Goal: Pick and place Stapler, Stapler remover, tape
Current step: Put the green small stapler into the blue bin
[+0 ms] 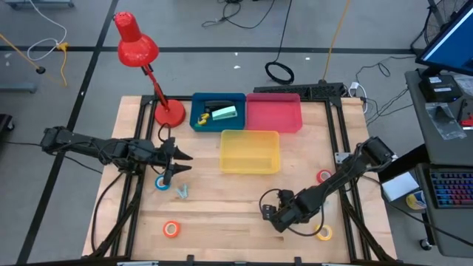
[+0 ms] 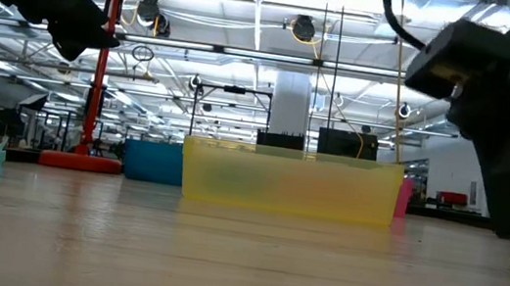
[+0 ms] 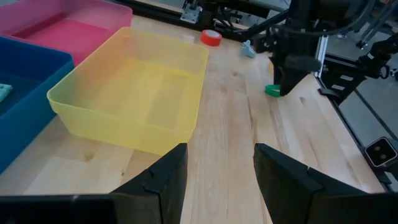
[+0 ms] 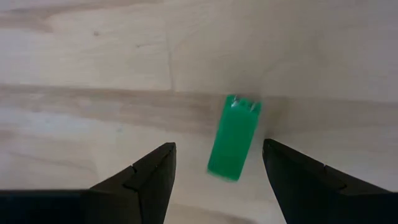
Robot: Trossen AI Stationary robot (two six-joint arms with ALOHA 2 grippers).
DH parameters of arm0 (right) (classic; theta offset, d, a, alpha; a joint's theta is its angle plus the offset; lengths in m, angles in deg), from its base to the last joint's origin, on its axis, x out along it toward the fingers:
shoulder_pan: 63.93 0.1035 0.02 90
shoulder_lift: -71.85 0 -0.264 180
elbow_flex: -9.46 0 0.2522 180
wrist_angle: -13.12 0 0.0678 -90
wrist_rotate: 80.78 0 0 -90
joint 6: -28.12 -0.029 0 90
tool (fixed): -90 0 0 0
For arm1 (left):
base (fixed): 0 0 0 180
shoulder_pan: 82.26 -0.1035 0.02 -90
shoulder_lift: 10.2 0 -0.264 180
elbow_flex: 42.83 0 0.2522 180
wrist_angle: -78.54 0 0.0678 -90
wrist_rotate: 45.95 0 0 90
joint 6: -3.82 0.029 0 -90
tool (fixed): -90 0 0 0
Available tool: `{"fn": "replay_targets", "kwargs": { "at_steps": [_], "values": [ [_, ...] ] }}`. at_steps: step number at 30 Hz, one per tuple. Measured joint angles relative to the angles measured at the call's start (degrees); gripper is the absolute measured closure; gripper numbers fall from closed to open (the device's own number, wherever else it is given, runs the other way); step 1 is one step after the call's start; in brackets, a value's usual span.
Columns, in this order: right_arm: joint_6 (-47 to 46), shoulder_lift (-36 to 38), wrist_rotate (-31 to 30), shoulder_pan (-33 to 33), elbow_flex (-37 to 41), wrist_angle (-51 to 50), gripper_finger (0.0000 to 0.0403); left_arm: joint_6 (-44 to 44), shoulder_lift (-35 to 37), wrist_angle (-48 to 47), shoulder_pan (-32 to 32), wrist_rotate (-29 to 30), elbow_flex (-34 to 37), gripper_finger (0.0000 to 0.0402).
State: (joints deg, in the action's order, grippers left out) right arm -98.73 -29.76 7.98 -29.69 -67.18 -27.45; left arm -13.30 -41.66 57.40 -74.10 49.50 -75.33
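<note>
While the right gripper (image 4: pixel 214 180) hangs over the wooden table (image 4: pixel 74 56), its spread fingers (image 4: pixel 134 180) flank a small green plastic stapler (image 4: pixel 233 146) lying untouched between them; left gripper (image 3: pixel 217 180) also open.

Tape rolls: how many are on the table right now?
4: blue tape under the left gripper; orange tape front left; red tape right side; yellow tape front right. None seem hidden.

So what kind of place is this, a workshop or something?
It looks like a robotics lab or test hall. Two dark robot arms work at a wooden table with coloured sorting bins, cables trail over the floor, and bare ceiling beams and hanging lamps show beyond.
</note>
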Motion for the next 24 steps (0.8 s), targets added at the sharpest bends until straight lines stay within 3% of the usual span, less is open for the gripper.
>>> {"fn": "replay_targets", "kwargs": {
  "at_steps": [18,24],
  "values": [
    [-2.79,-2.15,-0.14,-0.49,-0.22,-0.87,0.0168,0.47,0.0,-0.11,0.0,-0.01,0.0,0.0218],
    [-1.46,-2.21,0.46,-1.58,-0.13,-1.09,0.0199,0.42,0.0,-0.11,0.0,0.0,-0.02,0.0218]
  ]
}}
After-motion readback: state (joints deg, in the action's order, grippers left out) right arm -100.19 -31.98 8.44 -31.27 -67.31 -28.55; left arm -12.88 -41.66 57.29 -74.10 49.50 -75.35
